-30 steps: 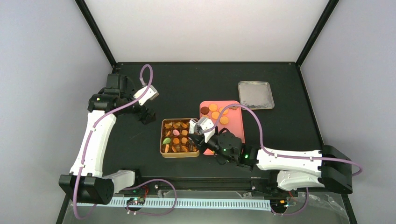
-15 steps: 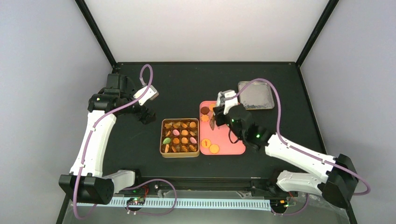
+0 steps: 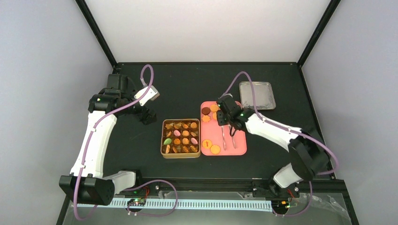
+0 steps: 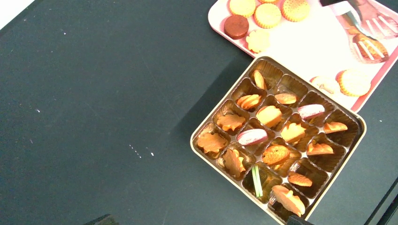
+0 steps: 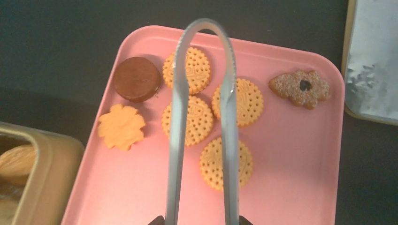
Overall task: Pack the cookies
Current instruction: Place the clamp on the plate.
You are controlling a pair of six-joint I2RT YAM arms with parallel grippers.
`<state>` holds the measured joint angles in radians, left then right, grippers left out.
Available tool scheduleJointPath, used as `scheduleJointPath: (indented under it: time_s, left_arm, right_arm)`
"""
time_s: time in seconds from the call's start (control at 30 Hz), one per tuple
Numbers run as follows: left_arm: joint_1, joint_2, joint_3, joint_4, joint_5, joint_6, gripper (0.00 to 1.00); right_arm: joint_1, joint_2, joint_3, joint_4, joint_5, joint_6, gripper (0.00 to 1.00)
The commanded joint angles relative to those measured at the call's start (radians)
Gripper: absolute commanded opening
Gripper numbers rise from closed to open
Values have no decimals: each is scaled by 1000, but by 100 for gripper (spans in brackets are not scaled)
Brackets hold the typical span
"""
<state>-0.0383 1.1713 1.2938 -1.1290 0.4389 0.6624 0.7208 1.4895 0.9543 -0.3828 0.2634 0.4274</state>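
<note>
On the black table, a gold compartmented square tin sits mid-table, a pink rectangular plastic tray just right of it carries small flat cookies at its far-left corner beneath metal tongs, and a silver rectangular metal lid lies behind the tray's right end.

Mostly round orange cookies lie flat on the pink tray — others fill the tin.
</note>
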Motion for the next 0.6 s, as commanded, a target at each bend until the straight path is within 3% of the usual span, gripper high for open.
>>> scheduleJointPath:
  time_s: [0.0,0.13,0.37,0.57]
  left_arm:
    - [8,-20,39,-23,15,6,96]
    - [10,-29,37,-25,11,12,96]
    - [15,-38,14,-18,21,16,96]
    - [14,-38,10,-17,43,9,96]
  right_arm:
    - [-41,96,101,-22,-29,13,39]
    - [-60,177,170,-36,-51,15,47]
    - [-138,187,234,-65,-37,9,77]
    - [-289,265,347,-87,11,12,75]
